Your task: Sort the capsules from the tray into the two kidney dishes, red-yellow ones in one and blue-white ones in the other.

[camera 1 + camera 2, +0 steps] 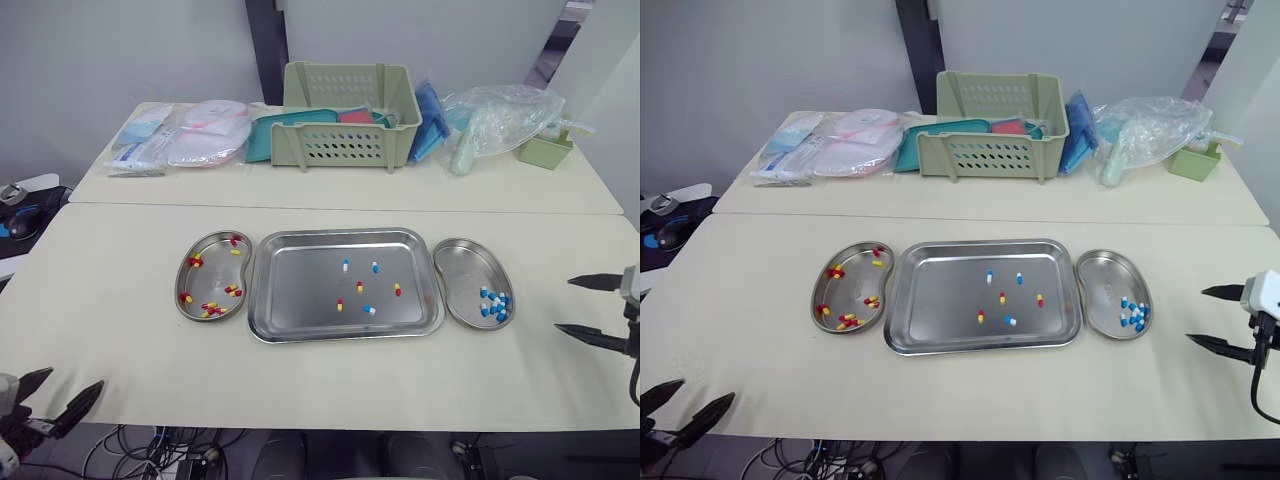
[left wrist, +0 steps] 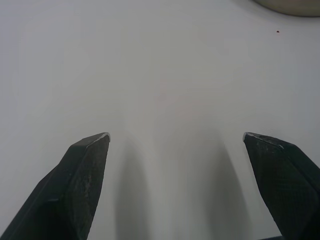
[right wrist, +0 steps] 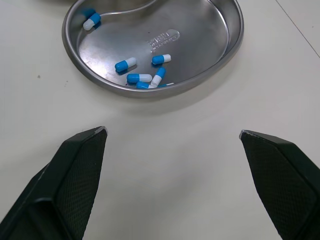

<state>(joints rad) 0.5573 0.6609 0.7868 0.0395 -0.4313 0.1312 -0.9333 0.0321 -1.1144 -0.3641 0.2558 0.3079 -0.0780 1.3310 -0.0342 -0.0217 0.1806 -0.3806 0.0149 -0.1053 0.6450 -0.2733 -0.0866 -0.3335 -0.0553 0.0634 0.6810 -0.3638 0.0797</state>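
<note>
The tray [image 1: 300, 285] sits in the middle of the counter [image 1: 120, 320], and six loose capsules lie scattered on its floor: three blue-white capsules [image 1: 375, 267] and three red-yellow capsules [image 1: 397, 289], mixed together and apart from one another. Touching or just beside the tray's left rim is the left kidney dish [image 1: 212, 268], holding a spread of red-yellow pieces [image 1: 208, 308]. Just beside the right rim is the right kidney dish [image 1: 462, 268], with a cluster of blue-white pieces [image 1: 494, 305] at its near end.

The right hand [image 1: 563, 305] hovers over bare counter near the right kidney dish, fingers spread wide and holding nothing. The left hand [image 1: 75, 377] is at the counter's near left edge, well apart from the dishes, also wide and empty.

On a second counter [image 1: 300, 185] behind stand a green basket [image 1: 347, 140], flat packets [image 1: 190, 135] to its left and a clear plastic bag [image 1: 500, 120] to its right.
</note>
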